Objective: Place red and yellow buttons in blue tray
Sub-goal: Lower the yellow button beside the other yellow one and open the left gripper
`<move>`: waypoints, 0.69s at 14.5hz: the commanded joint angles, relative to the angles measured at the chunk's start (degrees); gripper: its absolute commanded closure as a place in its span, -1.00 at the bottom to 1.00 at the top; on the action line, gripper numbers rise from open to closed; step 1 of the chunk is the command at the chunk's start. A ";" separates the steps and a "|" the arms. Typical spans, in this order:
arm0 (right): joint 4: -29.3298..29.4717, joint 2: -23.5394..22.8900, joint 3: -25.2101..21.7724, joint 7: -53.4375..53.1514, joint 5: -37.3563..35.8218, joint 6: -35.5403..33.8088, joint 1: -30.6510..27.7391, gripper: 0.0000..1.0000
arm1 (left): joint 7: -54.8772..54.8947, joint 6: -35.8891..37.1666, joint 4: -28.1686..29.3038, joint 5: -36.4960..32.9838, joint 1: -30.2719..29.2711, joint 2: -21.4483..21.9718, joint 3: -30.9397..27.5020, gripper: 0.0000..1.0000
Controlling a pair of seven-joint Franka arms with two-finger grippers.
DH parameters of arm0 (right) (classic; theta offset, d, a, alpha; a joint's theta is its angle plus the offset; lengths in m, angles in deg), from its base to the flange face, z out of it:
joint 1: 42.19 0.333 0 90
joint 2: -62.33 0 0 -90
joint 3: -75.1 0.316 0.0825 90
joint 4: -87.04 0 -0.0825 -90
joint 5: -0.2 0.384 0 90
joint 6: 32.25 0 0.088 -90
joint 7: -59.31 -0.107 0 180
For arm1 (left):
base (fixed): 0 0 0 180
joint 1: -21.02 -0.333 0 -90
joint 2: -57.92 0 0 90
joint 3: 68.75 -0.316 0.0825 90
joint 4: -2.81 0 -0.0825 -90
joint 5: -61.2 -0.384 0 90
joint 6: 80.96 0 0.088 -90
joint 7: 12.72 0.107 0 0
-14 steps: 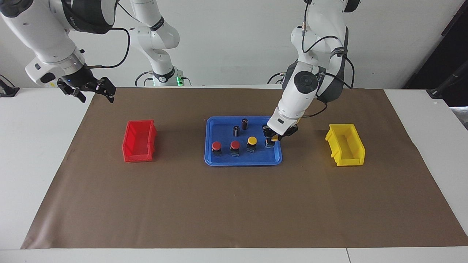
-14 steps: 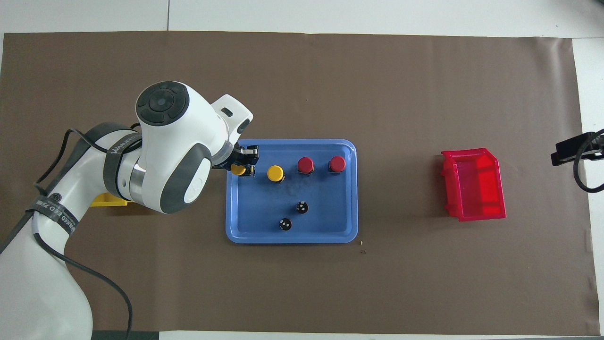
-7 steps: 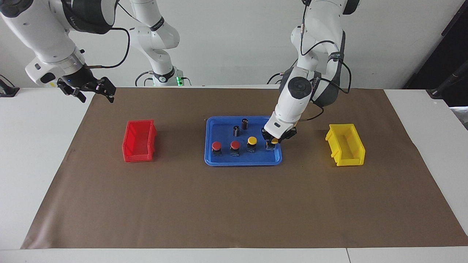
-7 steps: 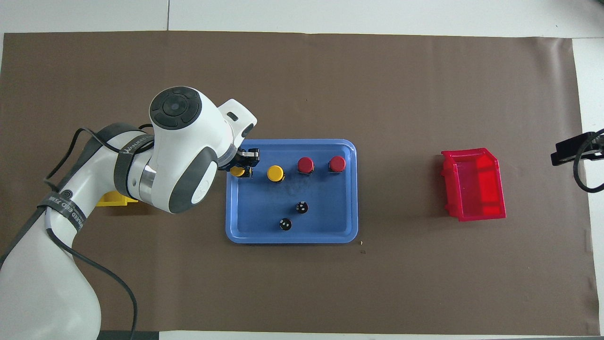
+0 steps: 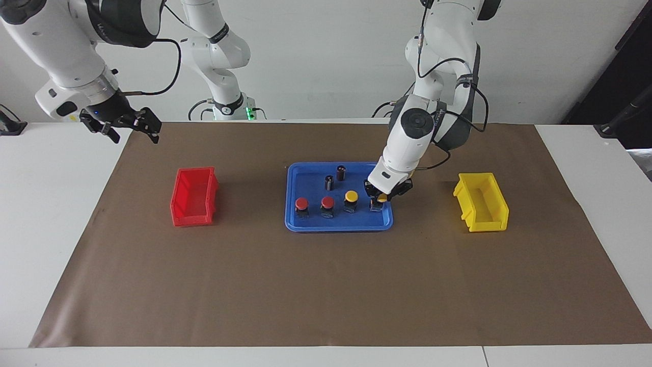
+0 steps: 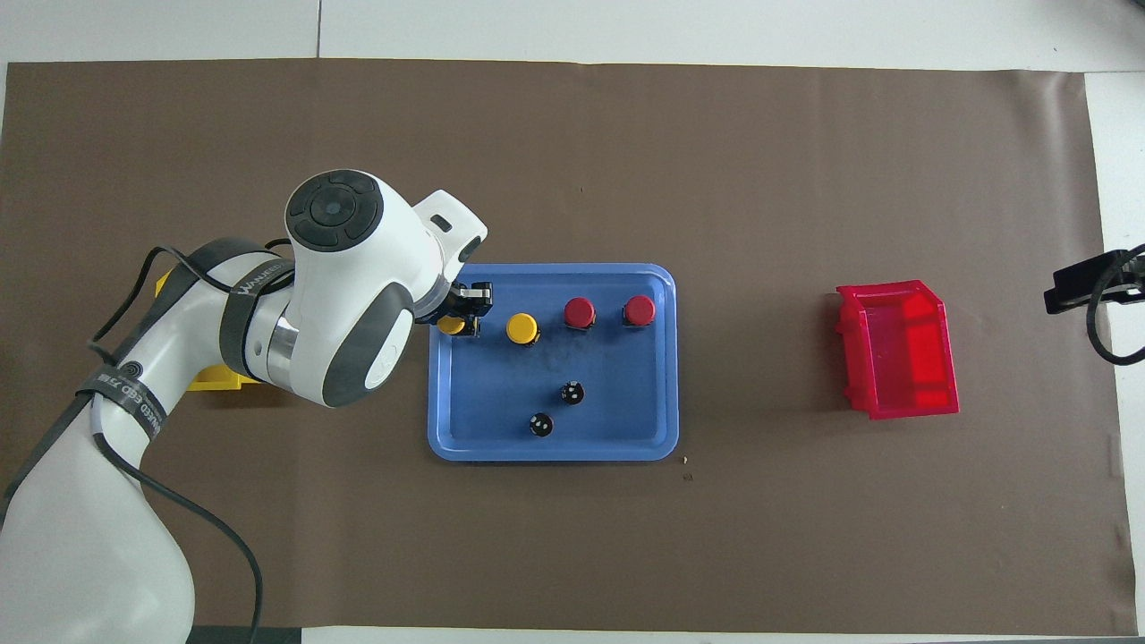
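Note:
The blue tray [image 5: 338, 228] [image 6: 626, 420] lies mid-table. In it stand two red buttons [image 5: 301, 204] [image 5: 327, 203] and one yellow button [image 5: 351, 196] in a row, seen from overhead as red caps [image 6: 580, 312] [image 6: 639, 309] and a yellow cap [image 6: 521, 328]. My left gripper [image 5: 379, 196] [image 6: 465, 317] is shut on a second yellow button [image 5: 382, 198] [image 6: 452, 326], low in the tray's corner toward the left arm's end. I cannot tell whether its base touches the tray floor. My right gripper [image 5: 130, 127] [image 6: 1087, 286] waits open over the table's edge.
Two dark capless cylinders [image 5: 329, 182] [image 5: 341, 172] stand in the tray, nearer to the robots than the buttons. A red bin [image 5: 193, 196] [image 6: 899, 349] sits toward the right arm's end. A yellow bin [image 5: 481, 201] sits toward the left arm's end, partly under the left arm from overhead.
The left gripper has sunk a little lower into the tray's corner with the yellow button, its arm swinging slightly. The right arm has not moved.

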 commanded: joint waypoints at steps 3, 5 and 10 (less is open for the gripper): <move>-1.17 0.89 0.19 0.07 0.53 0.82 -0.20 -1.00 | -2.43 -1.31 1.30 -0.75 0.98 0.63 -0.58 0.98; -1.17 0.89 0.19 0.07 0.53 0.82 -0.20 -1.00 | -2.69 -1.57 1.38 -0.75 1.33 0.63 -0.58 0.55; -1.17 0.89 0.19 0.07 0.53 0.82 -0.20 -1.00 | -4.80 -4.72 2.61 -0.75 2.21 -0.16 -0.58 0.16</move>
